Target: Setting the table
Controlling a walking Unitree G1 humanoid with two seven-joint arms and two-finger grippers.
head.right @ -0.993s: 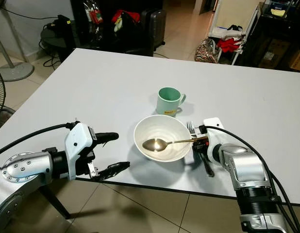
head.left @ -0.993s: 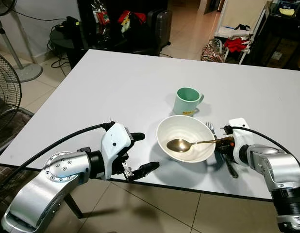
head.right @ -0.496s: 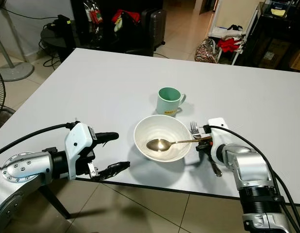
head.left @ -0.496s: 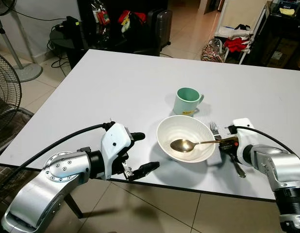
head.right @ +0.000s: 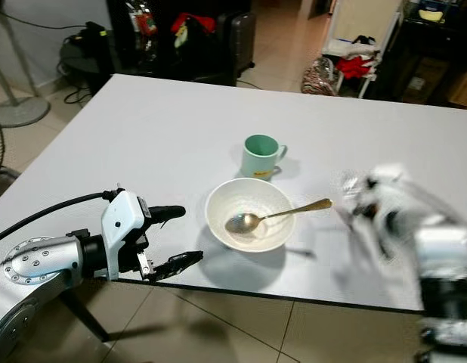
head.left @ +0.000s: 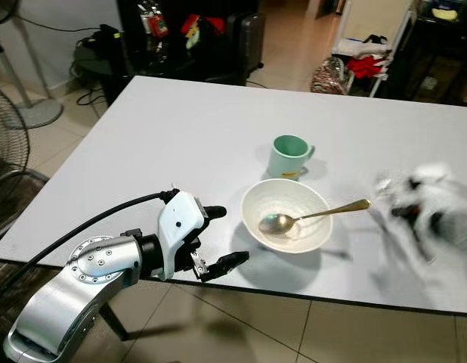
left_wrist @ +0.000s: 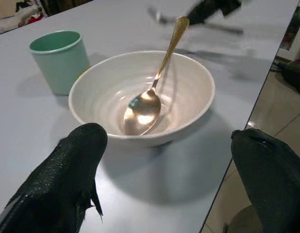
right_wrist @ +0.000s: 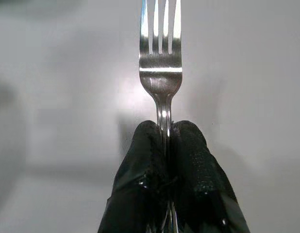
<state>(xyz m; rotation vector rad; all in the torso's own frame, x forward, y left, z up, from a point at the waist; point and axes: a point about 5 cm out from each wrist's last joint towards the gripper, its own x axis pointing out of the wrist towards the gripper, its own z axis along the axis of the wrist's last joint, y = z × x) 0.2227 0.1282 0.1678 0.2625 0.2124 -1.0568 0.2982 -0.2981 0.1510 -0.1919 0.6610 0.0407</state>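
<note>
Bare table (head.left: 165,144) beyond bowl (head.left: 286,215) and mug (head.left: 289,156).

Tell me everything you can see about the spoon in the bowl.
The spoon is shiny, golden metal with an oval scoop and a long slim handle. Its scoop lies in the bottom of the white bowl; the handle leans on the rim and sticks out over the table toward the robot's right, tip in the air. Nothing grips it. The scoop looks empty.
</note>
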